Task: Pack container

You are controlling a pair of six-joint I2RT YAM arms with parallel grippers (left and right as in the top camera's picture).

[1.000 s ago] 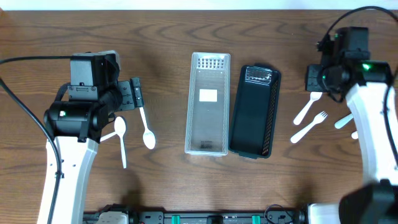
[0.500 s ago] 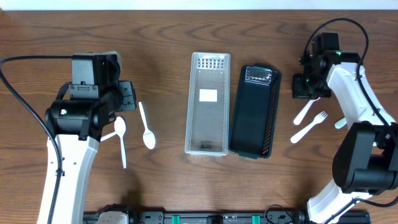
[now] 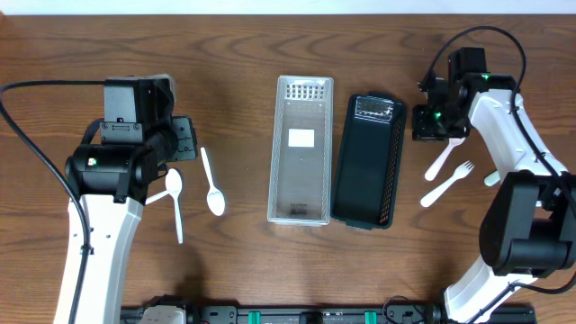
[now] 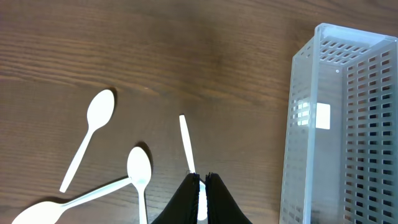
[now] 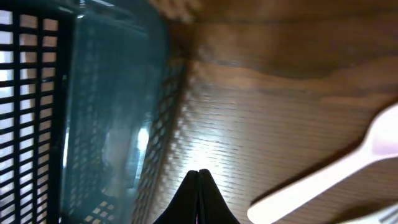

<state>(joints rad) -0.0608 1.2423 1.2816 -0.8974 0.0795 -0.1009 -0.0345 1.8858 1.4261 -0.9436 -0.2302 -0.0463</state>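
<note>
A clear slotted container [image 3: 301, 148] stands at the table's middle, and it shows at the right of the left wrist view [image 4: 342, 124]. A black container [image 3: 367, 160] lies beside it on the right. Two white spoons [image 3: 212, 186] [image 3: 176, 200] lie left of the clear one. My left gripper [image 3: 187, 141] hovers above them, shut with nothing held. One spoon [image 4: 185, 140] lies on the table beneath its tips [image 4: 203, 176]. My right gripper [image 3: 430, 124] [image 5: 199, 171] is shut and empty, just right of the black container [image 5: 93, 106]. A white fork and a spoon lie below it.
More white cutlery [image 3: 497, 175] lies at the far right, partly under the right arm. Further spoons [image 4: 90, 134] [image 4: 138, 174] lie left of my left fingers. A spoon handle [image 5: 336, 177] crosses the right wrist view.
My left jaws have closed from wide open to shut, and the spoons have not moved. The right arm has swung left to the black container's side, still shut.
</note>
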